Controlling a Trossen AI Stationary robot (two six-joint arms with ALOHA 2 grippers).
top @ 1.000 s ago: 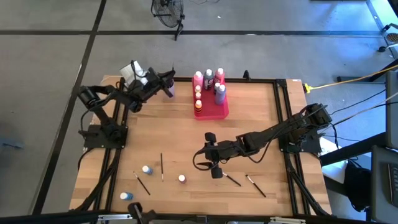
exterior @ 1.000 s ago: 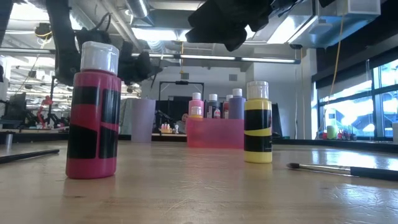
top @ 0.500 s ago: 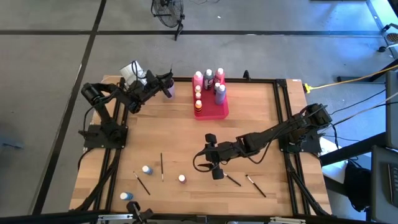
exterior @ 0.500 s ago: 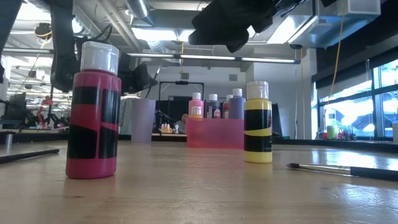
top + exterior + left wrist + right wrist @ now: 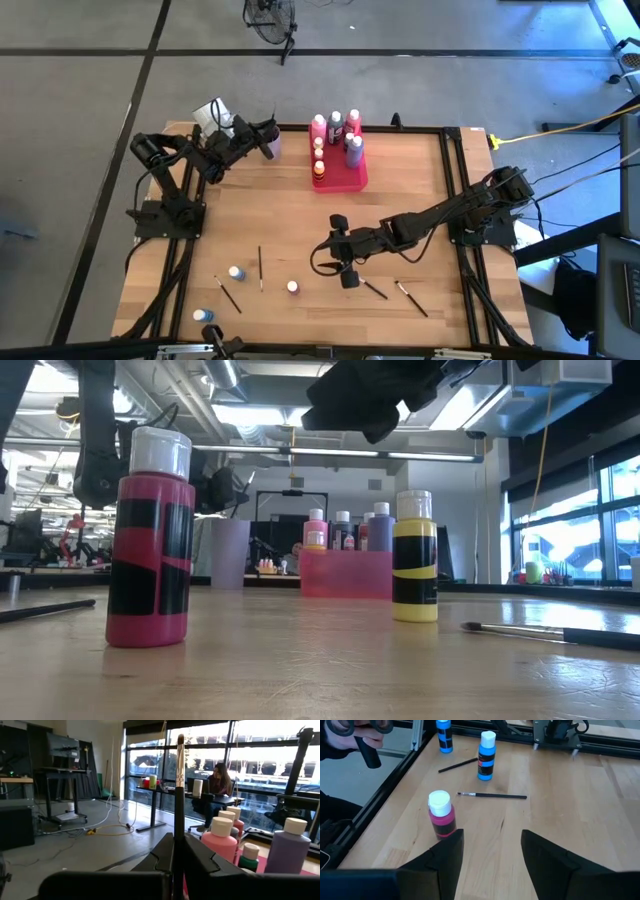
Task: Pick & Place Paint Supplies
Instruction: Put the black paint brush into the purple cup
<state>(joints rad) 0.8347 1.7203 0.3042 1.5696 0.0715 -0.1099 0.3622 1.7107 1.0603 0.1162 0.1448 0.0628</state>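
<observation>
pink-red tray [image 5: 345, 181] at table's 12 o'clock edge, lilac cup [image 5: 229, 554] toward 11. Floor fan [image 5: 270, 18] beyond table; person seated [image 5: 218, 776] by windows.

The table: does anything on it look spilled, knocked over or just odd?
Nothing looks spilled or broken. Loose bottles stand upright and brushes lie scattered on the table's near half, while other bottles sit in the pink tray. The only curious sight: the left gripper holds a brush above the far-left corner.
</observation>
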